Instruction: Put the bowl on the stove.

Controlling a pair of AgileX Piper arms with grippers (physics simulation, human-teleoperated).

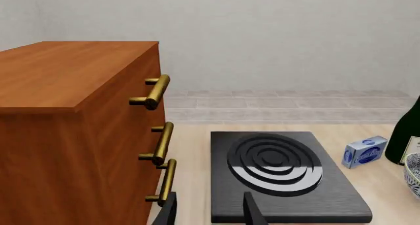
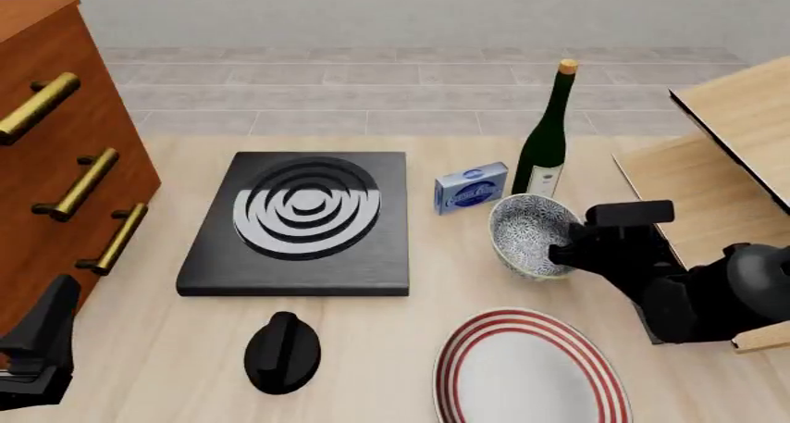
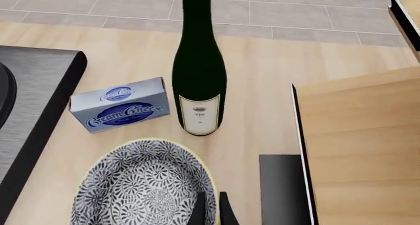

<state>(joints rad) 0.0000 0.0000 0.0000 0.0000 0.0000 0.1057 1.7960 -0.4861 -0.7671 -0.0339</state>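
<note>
The patterned bowl [image 2: 528, 233] sits tilted right of the stove [image 2: 309, 219], just in front of the wine bottle. My right gripper [image 2: 572, 253] is shut on the bowl's right rim. In the right wrist view the rim of the bowl [image 3: 141, 185] passes between the two close fingers of that gripper [image 3: 211, 212]. My left gripper [image 2: 43, 344] is open and empty at the front left, well short of the stove. In the left wrist view its fingers straddle only the stove's left edge, and the bowl's edge [image 1: 413, 173] shows at the side.
A wooden drawer cabinet [image 2: 62, 155] stands at the left. A black knob [image 2: 283, 351] and a red-ringed plate [image 2: 531, 372] lie at the front. A wine bottle [image 2: 547, 136] and a cream cheese box [image 2: 471, 187] stand behind the bowl. A wooden box [image 2: 728, 155] is at the right.
</note>
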